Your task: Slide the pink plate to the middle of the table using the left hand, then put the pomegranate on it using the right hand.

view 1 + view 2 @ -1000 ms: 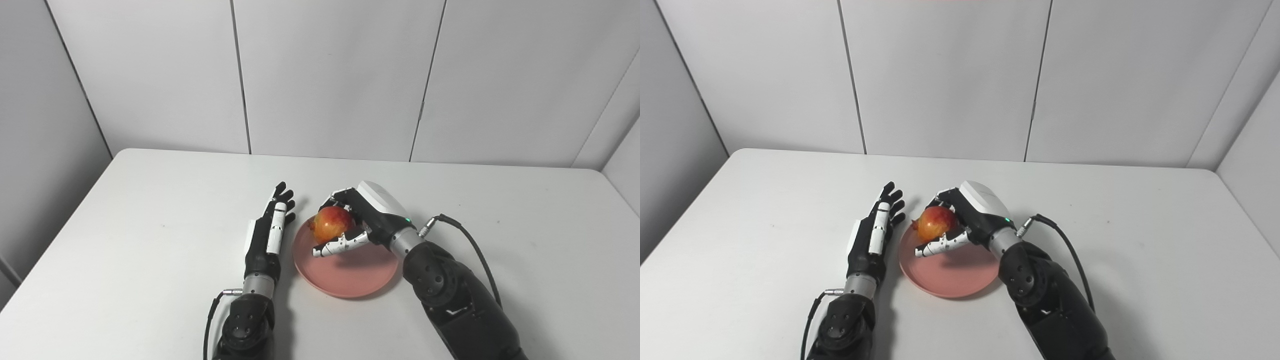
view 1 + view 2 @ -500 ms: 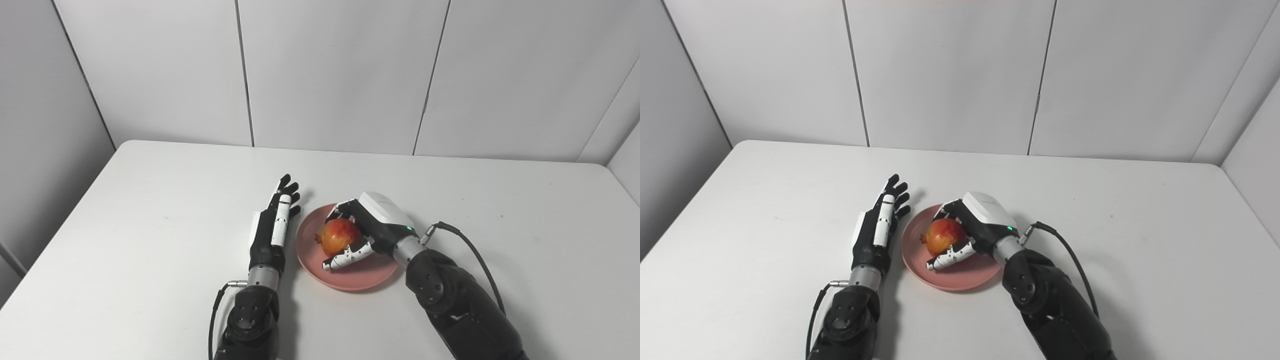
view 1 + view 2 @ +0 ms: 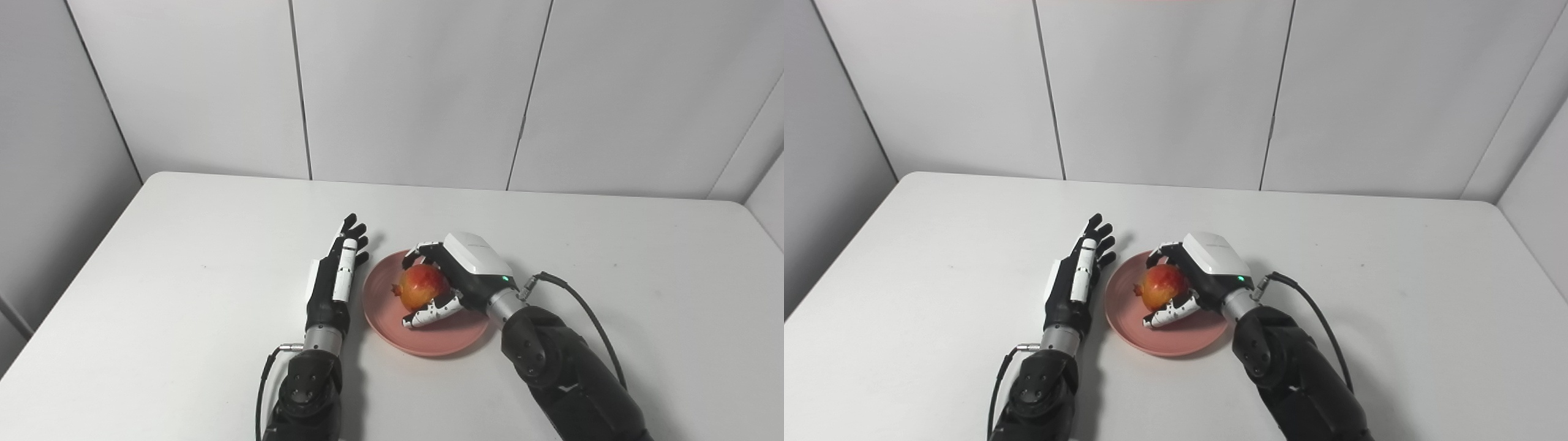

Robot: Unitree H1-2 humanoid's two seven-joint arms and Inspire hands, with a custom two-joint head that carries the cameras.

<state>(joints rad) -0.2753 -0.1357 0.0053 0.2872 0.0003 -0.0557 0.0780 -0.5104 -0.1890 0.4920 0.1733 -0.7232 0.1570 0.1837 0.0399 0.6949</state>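
The pomegranate is in the grasp of the right hand, with the fingers curled over its far side and the thumb under its near side. It sits low over the middle of the pink plate; I cannot tell if it already touches the plate or hangs just above it. The plate lies around the middle of the table, a little closer to the near edge than to the far edge.

The left hand rests on its side on the table just beside the left rim of the plate, fingers stretched and apart, holding nothing. So the sliding step looks done, and the placing step is near its end.

I think the next move calls for settling the fruit on the plate, then spreading the fingers and lifting the hand away without pushing the fruit, because it is round and may roll toward the low rim.

There is wide free surface to the right side and toward the far edge. To the left, the resting hand leaves little room.
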